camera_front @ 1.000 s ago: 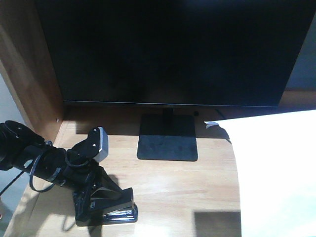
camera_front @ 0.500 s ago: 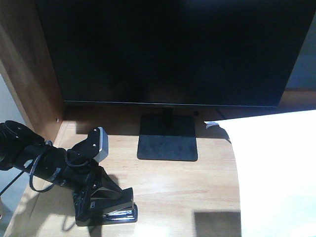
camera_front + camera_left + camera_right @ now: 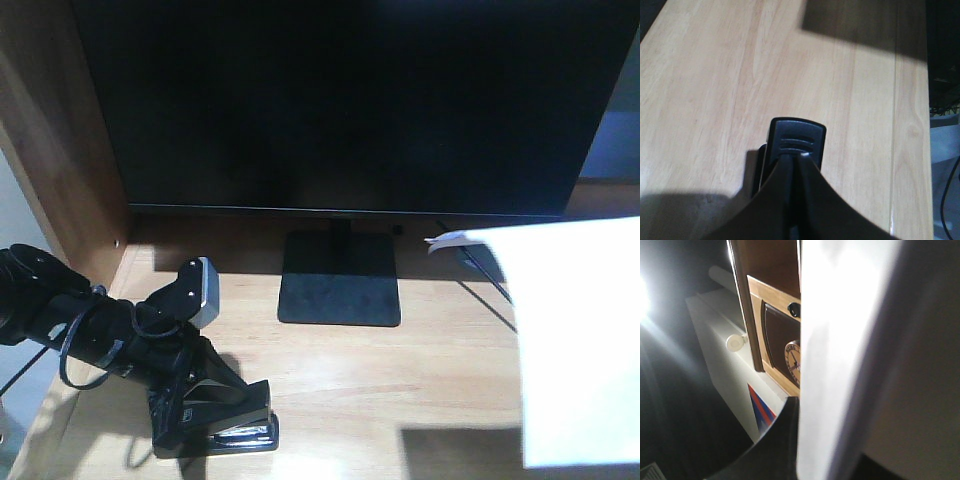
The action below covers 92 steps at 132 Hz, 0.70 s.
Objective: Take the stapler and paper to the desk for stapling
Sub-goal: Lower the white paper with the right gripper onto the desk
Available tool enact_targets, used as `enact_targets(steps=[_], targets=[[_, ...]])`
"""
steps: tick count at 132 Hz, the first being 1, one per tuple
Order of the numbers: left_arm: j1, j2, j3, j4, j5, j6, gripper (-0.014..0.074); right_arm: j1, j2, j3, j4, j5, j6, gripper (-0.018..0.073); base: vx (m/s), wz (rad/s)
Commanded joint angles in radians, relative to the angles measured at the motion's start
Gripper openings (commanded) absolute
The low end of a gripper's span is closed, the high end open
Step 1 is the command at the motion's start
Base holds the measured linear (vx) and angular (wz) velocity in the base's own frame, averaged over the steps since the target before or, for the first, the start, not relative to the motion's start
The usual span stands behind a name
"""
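Observation:
The black stapler (image 3: 238, 424) rests on the light wood desk (image 3: 400, 380) at the front left, with my left gripper (image 3: 195, 408) shut on it. In the left wrist view the stapler's ribbed end (image 3: 797, 140) pokes out past the closed fingers of that gripper (image 3: 796, 161), low over the desk (image 3: 700, 75). The white paper (image 3: 580, 340) hangs in the air at the right, tilted, casting a shadow on the desk. In the right wrist view the paper (image 3: 840, 340) runs edge-on through my right gripper (image 3: 799, 440), which is shut on it. The right gripper is hidden in the front view.
A large black monitor (image 3: 340, 100) stands at the back on a flat square base (image 3: 340, 285). A dark wood side panel (image 3: 60, 150) walls the left. The desk's edge (image 3: 912, 125) has cables (image 3: 950, 190) beyond it. A wooden shelf unit with a clock face (image 3: 792, 362) shows behind the paper.
The paper has shifted to the right and tilted, uncovering more of the desk. The left arm and stapler have stayed put.

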Motion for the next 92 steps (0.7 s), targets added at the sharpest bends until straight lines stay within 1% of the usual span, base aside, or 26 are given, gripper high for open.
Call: enact_targets(steps=[1,11,20,33,36,59,92], targets=[[-0.003,-0.038,-0.017,-0.043,0.043,-0.005,-0.0006,-0.008,0.009,-0.037,0.063,-0.01,-0.014,-0.0006,0.0,0.0],[-0.003,-0.038,-0.017,-0.043,0.043,-0.005,-0.0006,-0.008,0.018,-0.056,0.062,0.048,-0.014,-0.0006,0.0,0.0],[-0.003,-0.038,-0.017,-0.043,0.043,-0.005,-0.0006,-0.008,0.037,-0.074,0.025,0.088,-0.014,-0.0006,0.0,0.0],[-0.003,-0.038,-0.017,-0.043,0.043,-0.005,-0.0006,-0.008,0.085,-0.092,-0.03,0.094,-0.012,-0.0006,0.0,0.0],[-0.003,-0.038,-0.017,-0.043,0.043,-0.005,-0.0006,-0.008,0.105,-0.094,-0.041,0.086,-0.011,-0.0006,0.0,0.0],[-0.003,-0.038,-0.017,-0.043,0.043,-0.005,-0.0006,-0.008,0.242,-0.095,-0.04,0.027,-0.01,-0.0006,0.0,0.0],[-0.003,-0.038,-0.017,-0.043,0.041,-0.005,-0.0006,-0.008,0.494,-0.095,-0.05,-0.176,-0.01,-0.0006,0.0,0.0]])
